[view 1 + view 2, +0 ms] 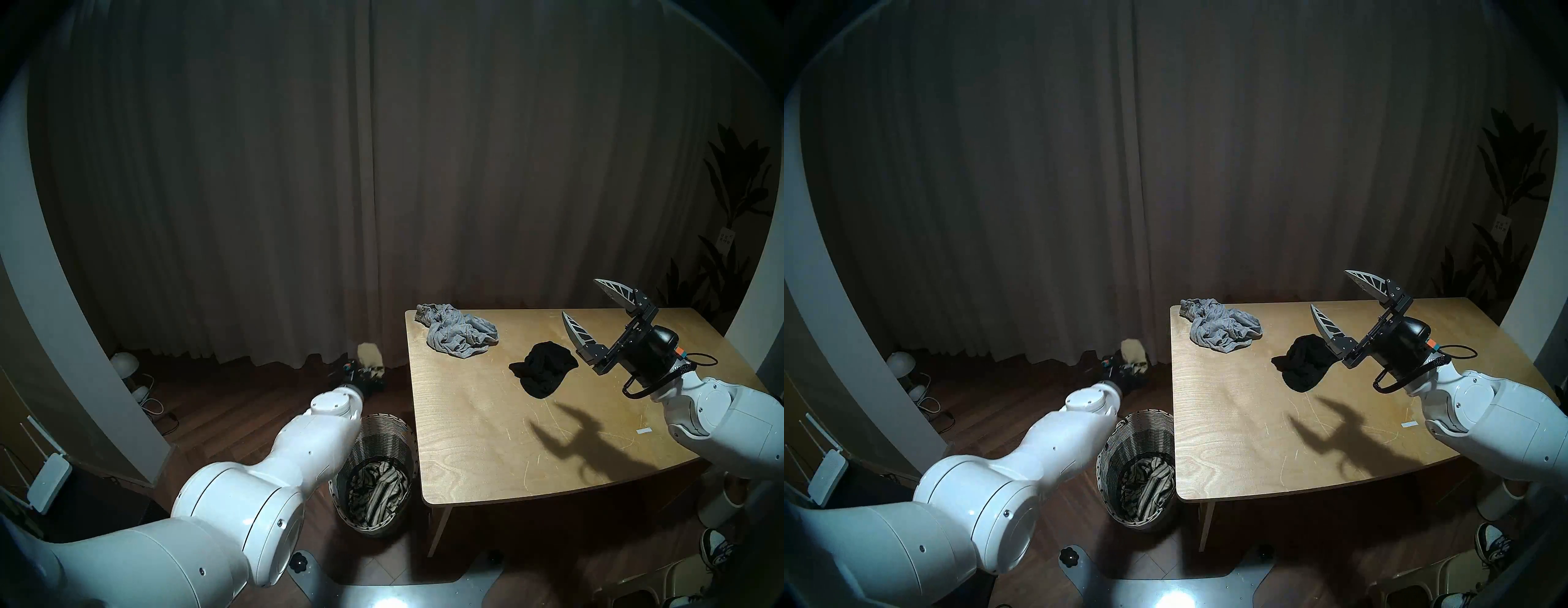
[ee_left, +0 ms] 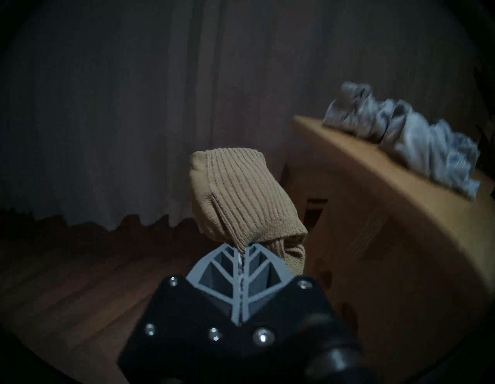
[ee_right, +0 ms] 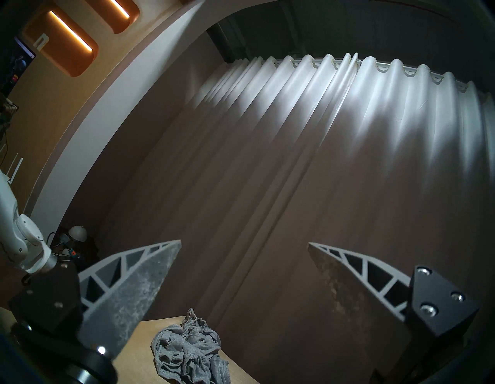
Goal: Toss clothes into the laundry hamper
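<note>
My left gripper [image 2: 242, 248] is shut on the small olive-tan knit garment [image 2: 238, 195], held in the air left of the table and beyond the hamper; it shows in the head view [image 1: 370, 354] too. The wicker hamper [image 1: 373, 429] stands on the floor by the table's left edge, with the cream black-striped garment [image 1: 377, 486] inside. The heather grey garment [image 1: 458, 331] lies at the table's far left corner. The black garment [image 1: 543, 367] lies mid-table. My right gripper [image 1: 581, 303] is open and empty, raised above the table just right of the black garment.
The wooden table [image 1: 488, 446] fills the right half. Curtains [image 1: 339, 170] hang behind. Lamps and cables [image 1: 127, 369] lie on the floor at far left, a router [image 1: 46, 475] at the left edge. Shoes [image 1: 717, 552] and a plant [image 1: 729, 191] are at right.
</note>
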Tool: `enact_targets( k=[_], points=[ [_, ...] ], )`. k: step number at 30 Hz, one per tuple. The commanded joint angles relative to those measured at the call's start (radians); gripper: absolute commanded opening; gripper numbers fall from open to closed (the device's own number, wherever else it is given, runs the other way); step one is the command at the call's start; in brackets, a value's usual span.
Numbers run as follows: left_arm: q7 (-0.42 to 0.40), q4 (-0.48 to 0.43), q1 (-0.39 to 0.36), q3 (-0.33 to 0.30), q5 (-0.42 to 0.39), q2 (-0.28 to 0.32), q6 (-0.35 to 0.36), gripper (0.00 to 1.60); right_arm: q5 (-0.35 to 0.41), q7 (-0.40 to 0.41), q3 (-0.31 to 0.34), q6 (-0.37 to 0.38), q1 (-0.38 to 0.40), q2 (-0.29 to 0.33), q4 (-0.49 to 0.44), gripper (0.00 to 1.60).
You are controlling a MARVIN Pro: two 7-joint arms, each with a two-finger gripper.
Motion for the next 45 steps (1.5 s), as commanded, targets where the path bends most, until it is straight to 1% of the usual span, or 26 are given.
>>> enact_targets(
  k=[1, 6, 19, 24, 29, 30, 31, 34, 36, 37, 39, 43, 45],
  points=[
    [0.002, -0.016, 0.069, -0.001, 0.011, 0.066, -0.041, 0.0, 0.032, -0.006, 0.01, -0.005, -0.01, 0.039, -0.024, 1.6],
    [-0.003, -0.041, 0.103, 0.005, 0.024, 0.093, -0.079, 0.0, 0.056, -0.01, 0.01, -0.005, -0.024, 0.059, -0.038, 1.6],
    [-0.075, -0.18, 0.176, 0.039, 0.06, 0.133, -0.21, 0.0, 0.137, -0.015, 0.021, -0.005, -0.059, 0.078, -0.074, 1.6],
    [-0.1, -0.24, 0.214, 0.046, 0.067, 0.16, -0.246, 0.0, 0.17, -0.013, 0.029, -0.005, -0.072, 0.082, -0.085, 1.6],
    [-0.123, -0.303, 0.257, 0.051, 0.069, 0.179, -0.266, 0.0, 0.2, -0.008, 0.038, -0.005, -0.085, 0.085, -0.093, 1.6],
    [-0.126, -0.313, 0.264, 0.051, 0.068, 0.182, -0.269, 0.18, 0.206, -0.007, 0.04, -0.005, -0.087, 0.085, -0.095, 1.6],
    [-0.13, -0.329, 0.274, 0.051, 0.068, 0.186, -0.272, 0.46, 0.212, -0.006, 0.042, -0.005, -0.09, 0.086, -0.096, 1.6],
    [-0.141, -0.37, 0.301, 0.05, 0.065, 0.196, -0.279, 0.45, 0.228, -0.001, 0.049, -0.005, -0.099, 0.087, -0.1, 1.6],
    [-0.147, -0.385, 0.313, 0.049, 0.063, 0.2, -0.284, 0.42, 0.239, 0.004, 0.054, -0.005, -0.104, 0.088, -0.102, 1.6],
    [-0.149, -0.408, 0.326, 0.048, 0.062, 0.205, -0.282, 0.42, 0.244, 0.006, 0.056, -0.005, -0.107, 0.088, -0.103, 1.6],
    [-0.154, -0.433, 0.342, 0.047, 0.06, 0.21, -0.282, 0.3, 0.254, 0.013, 0.062, -0.005, -0.112, 0.088, -0.104, 1.6],
    [-0.165, -0.485, 0.373, 0.043, 0.051, 0.22, -0.278, 0.37, 0.278, 0.032, 0.075, -0.005, -0.125, 0.09, -0.105, 1.6],
    [-0.169, -0.514, 0.389, 0.042, 0.048, 0.225, -0.271, 0.33, 0.289, 0.042, 0.082, -0.005, -0.132, 0.09, -0.106, 1.6]
  ],
)
